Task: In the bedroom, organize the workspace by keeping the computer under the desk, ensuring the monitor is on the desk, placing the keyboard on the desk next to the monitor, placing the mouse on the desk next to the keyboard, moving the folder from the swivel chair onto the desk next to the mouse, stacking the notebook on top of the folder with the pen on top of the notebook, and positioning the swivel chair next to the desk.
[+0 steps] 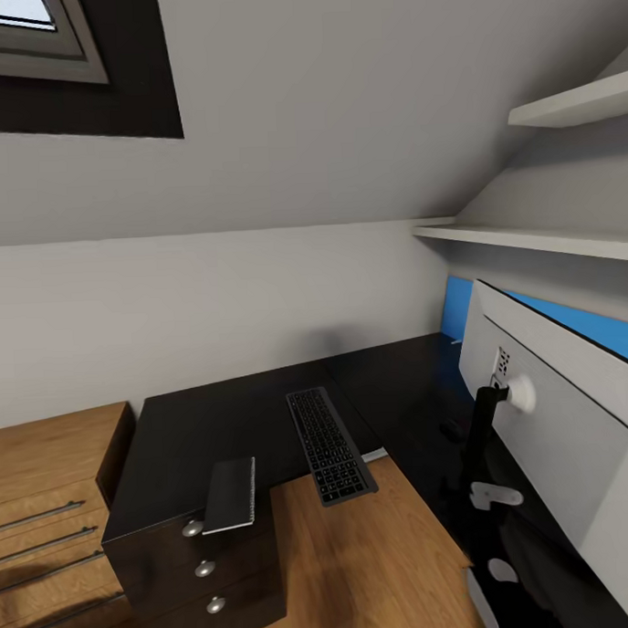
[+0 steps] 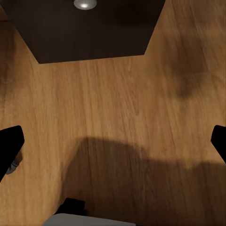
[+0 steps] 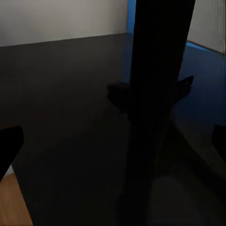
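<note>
Both hands gape: left hand [image 2: 113,141] over floor [image 2: 117,108], right hand [image 3: 113,141] (closer) facing monitor [image 3: 157,94] stand.

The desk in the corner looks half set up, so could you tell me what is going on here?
The robot is at the black desk, holding nothing. The monitor stands on the desk's right wing, its pale back toward the head camera. The keyboard lies on the desk with its near end overhanging the edge. A dark notebook sits at the edge above the drawers. Both grippers are open; the right wrist camera looks at the monitor's stand.
</note>
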You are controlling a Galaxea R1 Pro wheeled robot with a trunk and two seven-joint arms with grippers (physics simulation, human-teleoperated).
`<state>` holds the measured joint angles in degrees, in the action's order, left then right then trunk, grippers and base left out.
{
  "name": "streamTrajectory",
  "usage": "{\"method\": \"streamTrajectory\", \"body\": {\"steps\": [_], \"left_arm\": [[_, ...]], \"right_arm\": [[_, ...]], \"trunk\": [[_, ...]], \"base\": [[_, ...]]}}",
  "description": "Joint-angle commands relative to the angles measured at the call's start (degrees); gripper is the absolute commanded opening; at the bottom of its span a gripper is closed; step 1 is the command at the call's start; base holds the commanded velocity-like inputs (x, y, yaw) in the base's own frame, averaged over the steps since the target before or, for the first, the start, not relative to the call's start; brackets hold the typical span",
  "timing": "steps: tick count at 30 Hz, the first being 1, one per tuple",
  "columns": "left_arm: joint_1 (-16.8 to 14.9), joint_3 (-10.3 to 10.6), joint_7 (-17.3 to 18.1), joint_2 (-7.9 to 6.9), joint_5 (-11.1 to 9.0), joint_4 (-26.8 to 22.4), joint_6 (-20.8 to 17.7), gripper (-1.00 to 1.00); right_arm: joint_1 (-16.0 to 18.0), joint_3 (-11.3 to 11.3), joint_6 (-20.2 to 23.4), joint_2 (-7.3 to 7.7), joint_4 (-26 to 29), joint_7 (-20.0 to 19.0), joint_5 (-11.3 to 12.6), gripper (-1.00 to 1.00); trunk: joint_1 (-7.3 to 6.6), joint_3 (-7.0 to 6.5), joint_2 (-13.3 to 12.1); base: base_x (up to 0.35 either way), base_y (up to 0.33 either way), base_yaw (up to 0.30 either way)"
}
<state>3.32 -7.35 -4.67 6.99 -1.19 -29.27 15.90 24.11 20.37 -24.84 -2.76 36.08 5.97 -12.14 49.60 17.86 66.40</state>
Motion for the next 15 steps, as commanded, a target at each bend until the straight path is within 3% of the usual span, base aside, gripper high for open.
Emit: {"method": "streamTrajectory", "body": {"steps": [1,7,15], "left_arm": [[0.02,-0.15,0.01,0.04,-0.12,-0.08,0.08,1.0],[0.02,-0.2,0.01,0.02,-0.12,-0.08,0.04,1.0],[0.02,-0.16,0.01,-0.01,-0.12,-0.08,0.02,1.0]], "right_arm": [[0.06,0.5,-0.15,-0.06,-0.04,0.18,-0.61,1.0],[0.06,1.65,-0.2,-0.06,0.01,0.26,-0.61,1.0],[0.06,2.87,-0.2,0.24,0.02,1.07,-0.6,1.0]], "trunk": [[0.01,0.06,0.04],[0.01,0.06,0.04],[0.01,0.06,0.04]], "base": [[0.116,-0.073,0.0],[0.154,-0.107,0.0],[0.04,-0.028,0.0]]}}
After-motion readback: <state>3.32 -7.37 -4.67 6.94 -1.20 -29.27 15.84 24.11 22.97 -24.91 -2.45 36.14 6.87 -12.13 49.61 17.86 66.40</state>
